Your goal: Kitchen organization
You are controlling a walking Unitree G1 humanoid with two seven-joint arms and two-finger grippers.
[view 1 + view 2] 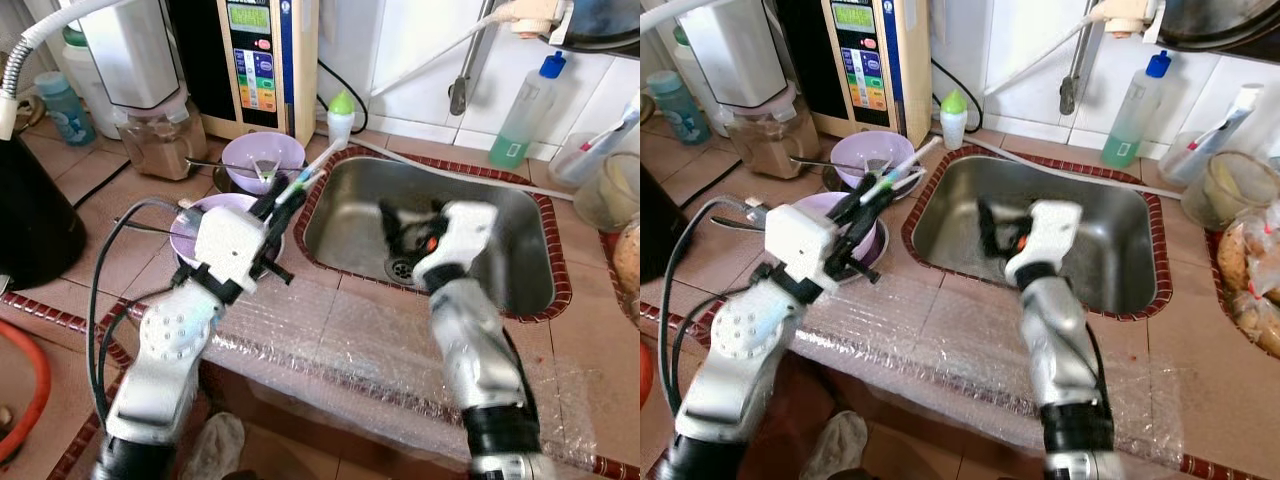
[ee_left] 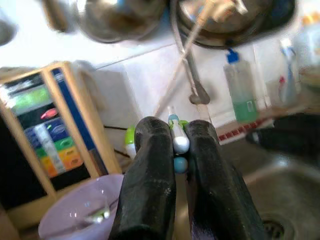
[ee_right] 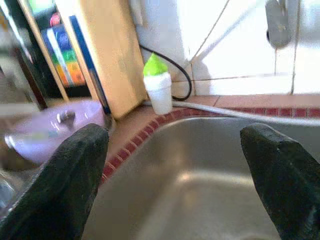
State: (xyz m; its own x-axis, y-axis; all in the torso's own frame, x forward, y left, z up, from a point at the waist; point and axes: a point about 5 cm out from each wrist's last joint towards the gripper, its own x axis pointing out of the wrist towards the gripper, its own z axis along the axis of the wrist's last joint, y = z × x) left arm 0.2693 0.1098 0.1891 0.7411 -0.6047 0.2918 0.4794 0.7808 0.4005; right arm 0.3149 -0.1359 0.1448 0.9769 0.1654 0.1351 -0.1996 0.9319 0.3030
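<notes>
A: Left gripper (image 2: 175,150)?
B: Clamped on two thin utensils, white handles with green and blue accents, pinched between both black fingers (image 2: 150,175), tips jutting past the jaws toward the red-tiled sink rim (image 1: 318,192). Just below the jaws, a lilac bowl (image 1: 185,225); a second lilac bowl (image 1: 262,158) just beyond.

A: Right gripper (image 3: 175,165)?
B: Spread wide, holding nothing, hanging over the steel sink (image 3: 200,185). Open basin ahead of the jaws; a small green-capped bottle (image 3: 159,85) past the far rim.

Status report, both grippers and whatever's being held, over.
Left gripper shut on two thin utensils, above lilac bowl. Right gripper open, empty, over sink. Nothing in the way.
</notes>
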